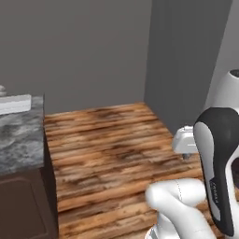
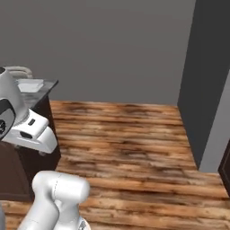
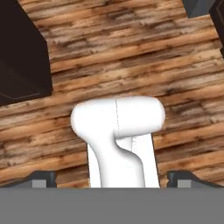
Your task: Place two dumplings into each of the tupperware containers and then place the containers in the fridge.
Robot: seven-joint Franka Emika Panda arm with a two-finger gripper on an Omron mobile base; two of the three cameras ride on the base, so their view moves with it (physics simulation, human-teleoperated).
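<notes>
One white tupperware container (image 1: 14, 103) on counter (image 1: 21, 135) | gripper (image 1: 186, 156) spread, well apart

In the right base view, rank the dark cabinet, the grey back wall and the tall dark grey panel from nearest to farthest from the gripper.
1. dark cabinet, just left of the gripper.
2. tall dark grey panel, right.
3. grey back wall, ahead.

White arm folded low, gripper (image 3: 112, 178) pointing down, jaws wide apart, empty

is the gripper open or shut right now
Open. In the hand view the gripper shows its two dark fingertips far apart, nothing between them but the robot's own white arm and base and wooden floor.
</notes>
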